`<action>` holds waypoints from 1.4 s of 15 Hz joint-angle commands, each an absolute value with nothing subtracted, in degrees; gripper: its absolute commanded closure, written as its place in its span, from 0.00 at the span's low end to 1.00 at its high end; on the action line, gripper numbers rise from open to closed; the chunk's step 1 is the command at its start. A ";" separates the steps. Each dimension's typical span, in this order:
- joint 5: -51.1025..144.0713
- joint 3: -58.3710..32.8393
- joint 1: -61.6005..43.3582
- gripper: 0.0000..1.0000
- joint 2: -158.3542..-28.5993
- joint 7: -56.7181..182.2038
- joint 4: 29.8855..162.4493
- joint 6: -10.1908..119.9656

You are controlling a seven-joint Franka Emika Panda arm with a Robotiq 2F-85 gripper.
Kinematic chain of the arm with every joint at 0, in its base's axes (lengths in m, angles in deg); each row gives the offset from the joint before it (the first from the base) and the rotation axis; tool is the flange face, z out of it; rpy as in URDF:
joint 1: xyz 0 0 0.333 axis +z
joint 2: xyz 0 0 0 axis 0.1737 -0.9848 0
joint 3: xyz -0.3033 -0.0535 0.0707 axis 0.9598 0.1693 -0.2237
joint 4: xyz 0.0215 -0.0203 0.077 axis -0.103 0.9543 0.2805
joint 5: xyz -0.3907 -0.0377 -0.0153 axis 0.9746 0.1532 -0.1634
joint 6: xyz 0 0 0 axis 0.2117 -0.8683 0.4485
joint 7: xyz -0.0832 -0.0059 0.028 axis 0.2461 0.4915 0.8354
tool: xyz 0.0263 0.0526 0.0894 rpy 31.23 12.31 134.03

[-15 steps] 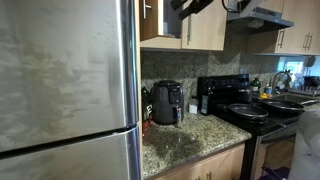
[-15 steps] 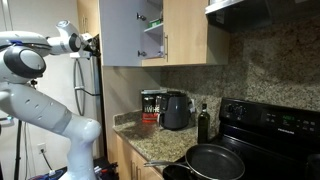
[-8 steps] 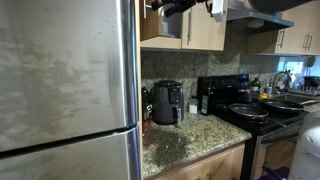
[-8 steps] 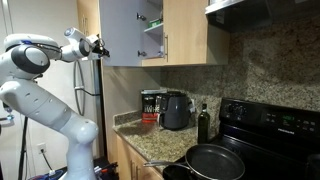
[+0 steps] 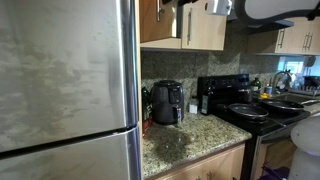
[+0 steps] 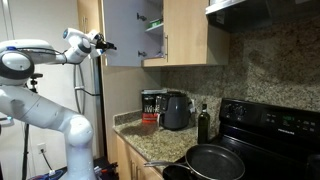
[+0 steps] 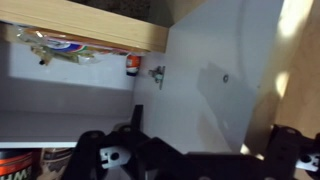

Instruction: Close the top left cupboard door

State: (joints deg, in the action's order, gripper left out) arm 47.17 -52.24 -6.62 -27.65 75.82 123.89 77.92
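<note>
One stiff, light, hinged panel, the top left cupboard door [image 6: 120,30] stands open above the counter [image 6: 130,127], and the wide-open gripper [image 6: 104,44] just beside its free edge probably needs only a flat push there, not a grasp.

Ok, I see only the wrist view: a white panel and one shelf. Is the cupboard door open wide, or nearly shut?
Observer: Wide. In an exterior view the top left cupboard door stands swung out, its pale inner face showing.
Operator: Where is my pincer against it?
Observer: The pincer is at the door's free edge, away from the hinges; contact I cannot tell.
Operator: Is the door beside it shut?
Observer: Yes, the neighbouring door lies flat and closed.
</note>
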 commanded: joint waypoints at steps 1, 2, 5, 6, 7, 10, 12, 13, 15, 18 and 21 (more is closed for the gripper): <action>49.20 -45.96 -10.51 0.00 -21.67 74.54 128.57 77.18; 49.02 -43.81 -11.19 0.00 -20.89 74.25 129.75 76.62; 48.62 -37.21 -13.34 0.00 -18.33 73.63 133.34 73.86; 48.59 -34.57 -14.25 0.00 -17.66 73.18 134.62 72.98; 48.28 -31.88 -14.90 0.00 -16.57 72.88 136.36 71.91; 44.44 -26.21 -12.03 0.00 -14.10 73.00 140.47 64.24; 40.21 -24.86 -7.89 0.00 -10.86 73.54 144.70 61.87; 37.91 -25.09 -6.09 0.00 -8.94 74.07 147.18 61.00; 33.13 -25.82 -1.91 0.00 -5.24 74.70 151.38 58.76; 26.00 -27.95 5.54 0.00 -0.04 75.25 155.33 54.60; 21.04 -31.56 12.33 0.00 -1.54 72.74 153.43 52.68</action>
